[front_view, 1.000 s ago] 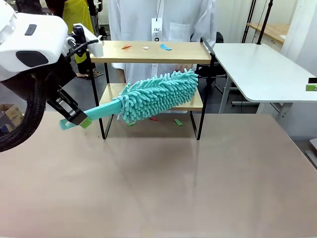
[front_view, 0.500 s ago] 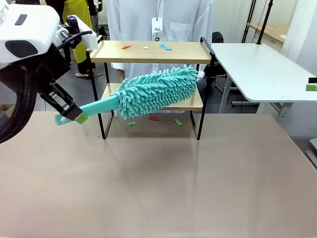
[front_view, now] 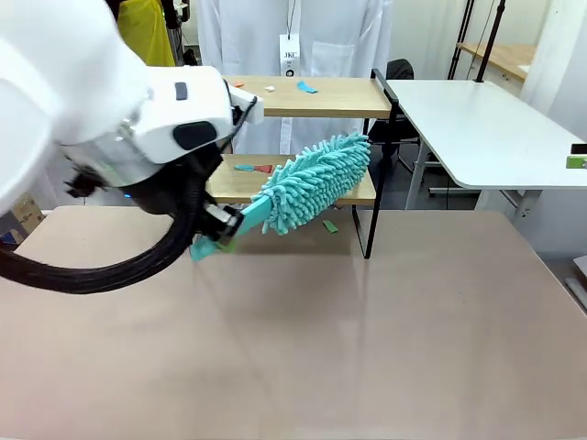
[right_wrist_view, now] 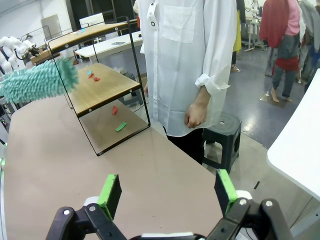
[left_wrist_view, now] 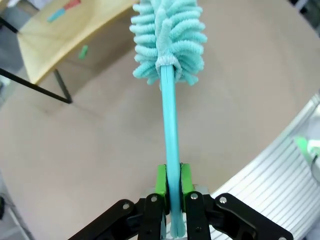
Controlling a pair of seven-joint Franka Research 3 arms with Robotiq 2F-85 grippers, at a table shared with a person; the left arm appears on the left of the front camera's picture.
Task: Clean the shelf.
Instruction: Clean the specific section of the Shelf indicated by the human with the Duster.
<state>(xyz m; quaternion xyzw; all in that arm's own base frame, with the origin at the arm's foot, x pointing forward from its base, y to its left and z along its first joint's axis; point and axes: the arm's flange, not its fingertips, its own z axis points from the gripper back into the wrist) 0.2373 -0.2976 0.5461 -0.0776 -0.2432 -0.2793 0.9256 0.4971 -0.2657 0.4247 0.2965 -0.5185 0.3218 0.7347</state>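
Observation:
The shelf (front_view: 316, 97) stands at the table's far side, two wooden boards in a black frame. Small paper scraps (front_view: 305, 87) lie on its top board, and three more scraps (front_view: 253, 168) on the lower board. My left gripper (front_view: 218, 240) is shut on the teal handle of a fluffy teal duster (front_view: 314, 181), whose head slants up over the right half of the lower board. In the left wrist view the handle (left_wrist_view: 170, 130) runs from the shut left gripper (left_wrist_view: 172, 186) to the duster head (left_wrist_view: 167, 40). My right gripper (right_wrist_view: 168, 192) is open and holds nothing, with the shelf (right_wrist_view: 100, 85) farther off.
A person in a white coat (front_view: 293, 37) stands behind the shelf. A green scrap (front_view: 330, 225) lies on the tan table below the shelf. A white table (front_view: 486, 128) adjoins at the right. The near tabletop (front_view: 348, 348) is bare.
My left arm has swung right and toward the middle, carrying the duster. The duster head has shifted right along the lower board, uncovering scraps at its left end.

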